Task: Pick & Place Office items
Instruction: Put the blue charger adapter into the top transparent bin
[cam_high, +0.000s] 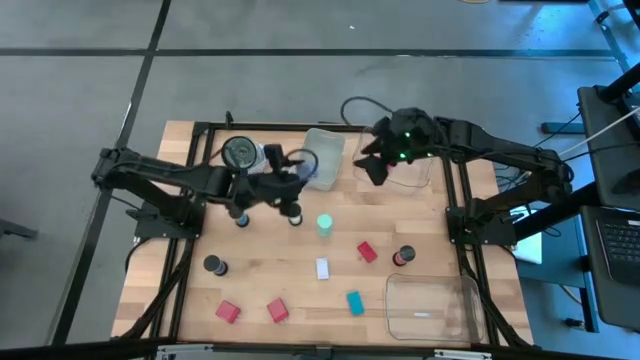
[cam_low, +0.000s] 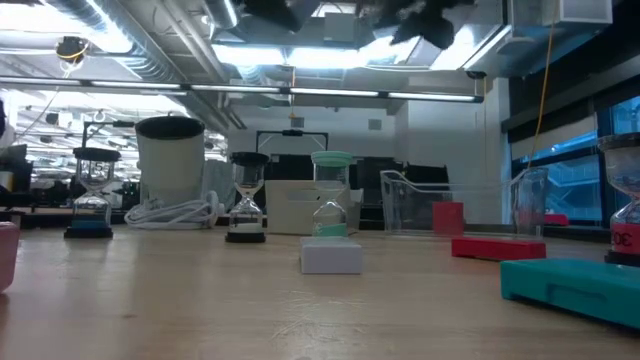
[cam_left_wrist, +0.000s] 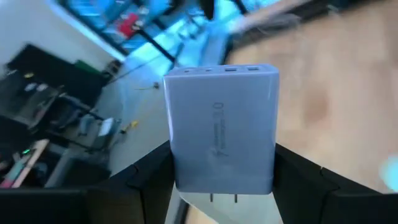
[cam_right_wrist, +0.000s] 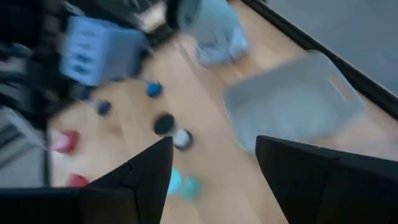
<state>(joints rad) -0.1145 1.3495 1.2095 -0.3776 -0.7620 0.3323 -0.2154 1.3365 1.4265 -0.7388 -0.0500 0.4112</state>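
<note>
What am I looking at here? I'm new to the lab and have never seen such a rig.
Two dark robot arms work over a wooden table. One picture looks straight down, one looks level across the tabletop, and two come from cameras on the arms' wrists. The left gripper is raised above the table and holds a lavender charger block between its fingers. The right gripper is open, holds nothing, and hovers near a clear tray at the far side. On the table lie small red blocks, a teal block, a white block, little sand timers, and another clear tray.
</note>
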